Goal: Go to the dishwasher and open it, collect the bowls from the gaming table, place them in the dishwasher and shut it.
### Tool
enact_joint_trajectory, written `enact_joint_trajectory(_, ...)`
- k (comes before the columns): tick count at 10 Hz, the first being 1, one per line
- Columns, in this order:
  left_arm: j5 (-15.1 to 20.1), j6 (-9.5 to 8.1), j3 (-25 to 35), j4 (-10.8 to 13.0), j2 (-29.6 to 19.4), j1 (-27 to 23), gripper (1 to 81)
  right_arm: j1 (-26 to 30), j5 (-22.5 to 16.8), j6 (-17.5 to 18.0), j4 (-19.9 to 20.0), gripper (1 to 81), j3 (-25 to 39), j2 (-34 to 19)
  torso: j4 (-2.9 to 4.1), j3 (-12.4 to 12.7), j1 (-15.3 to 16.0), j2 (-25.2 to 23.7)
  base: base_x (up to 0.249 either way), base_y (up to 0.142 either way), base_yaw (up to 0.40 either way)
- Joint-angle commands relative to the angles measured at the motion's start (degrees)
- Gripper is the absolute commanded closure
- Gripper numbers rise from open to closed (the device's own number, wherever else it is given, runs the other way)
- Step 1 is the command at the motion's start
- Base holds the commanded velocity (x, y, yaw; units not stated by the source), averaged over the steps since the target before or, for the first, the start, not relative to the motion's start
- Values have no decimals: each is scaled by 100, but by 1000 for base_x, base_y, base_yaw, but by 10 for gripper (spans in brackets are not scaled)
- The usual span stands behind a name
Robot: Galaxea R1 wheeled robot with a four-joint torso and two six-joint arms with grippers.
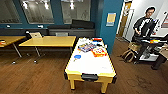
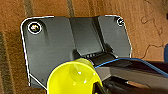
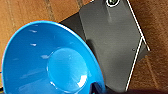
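The gaming table [image 1: 90, 65], white-topped with a pale yellow edge, stands just ahead of me in the head view. Board-game boxes [image 1: 93, 48] lie on its far half, and a small round blue thing [image 1: 77, 56], perhaps a bowl, lies near its left edge. A bright blue bowl [image 3: 52, 62] hangs over the wooden floor, my right gripper [image 3: 96, 88] shut on its rim. A yellow-green bowl [image 2: 73, 78] hangs in front of the dark plate, my left gripper [image 2: 100, 87] shut on its rim. The dishwasher is out of view.
Yellow-topped tables [image 1: 48, 41] stand to the left, with a dark bench [image 1: 71, 28] along the back wall. A teal pillar [image 1: 110, 25] rises behind the gaming table. At the right a person [image 1: 145, 23] stands by a cart [image 1: 148, 48]. Wooden floor [image 1: 32, 77] lies on both sides.
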Motion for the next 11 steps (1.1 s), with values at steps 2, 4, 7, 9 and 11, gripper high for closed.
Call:
enact_joint_trajectory(2, 332, 61, 3, 101, -35, -250, 811, 182, -157, -28, -157, 811, -178, 149, 0, 0, 7, 0, -174, 0, 0)
enact_joint_trajectory(4, 332, 61, 3, 110, -35, -250, 811, 191, -166, -36, -157, 811, -178, 167, 0, 0, 7, 0, -174, 0, 0)
enact_joint_trajectory(7, 323, 61, 3, 110, -26, -250, 811, 208, -166, -28, -219, 811, -178, 202, 0, 0, 7, 0, -174, 0, 0)
enact_joint_trajectory(9, 324, 61, 3, 110, -34, -250, 811, 208, -166, -28, -227, 811, -178, 202, 0, 0, 7, 0, -174, 0, 0)
enact_joint_trajectory(11, 323, 61, 2, 118, -17, -250, 811, 199, -166, -28, -227, 811, -178, 202, 0, 0, 7, 0, -147, 0, 0)
